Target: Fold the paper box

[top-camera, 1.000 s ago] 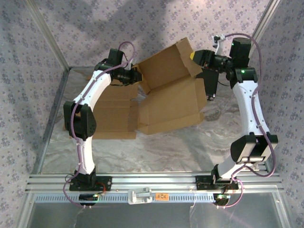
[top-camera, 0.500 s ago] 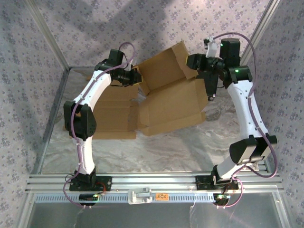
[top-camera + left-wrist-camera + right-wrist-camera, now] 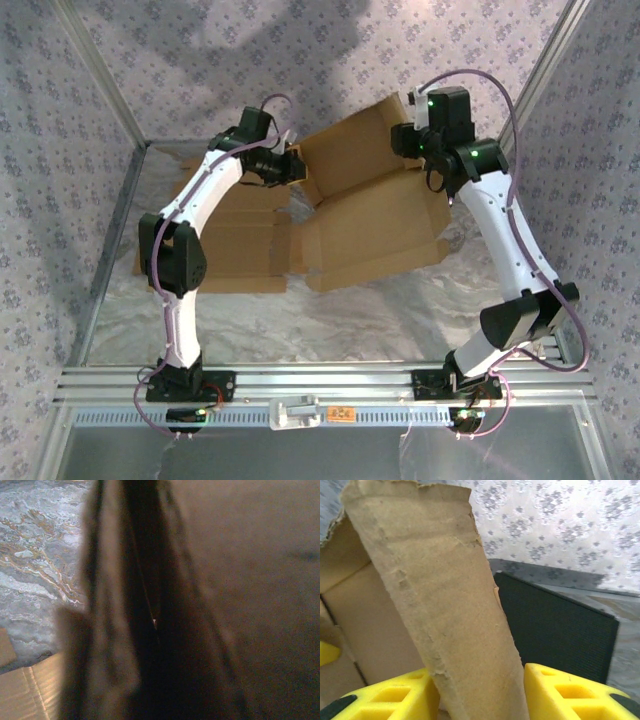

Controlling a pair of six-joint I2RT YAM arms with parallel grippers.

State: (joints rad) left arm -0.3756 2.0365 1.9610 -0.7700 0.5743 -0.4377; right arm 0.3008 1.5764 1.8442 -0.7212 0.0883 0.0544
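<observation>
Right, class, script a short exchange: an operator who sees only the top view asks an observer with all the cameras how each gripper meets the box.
Operator: Top view only: what holds the raised flap?
Observer: In the right wrist view it fills the gap between the right gripper's yellow fingers.
Operator: And what does the left gripper face?
Observer: Its wrist view is dark and blurred, with the box close up and marbled table at the left.
</observation>
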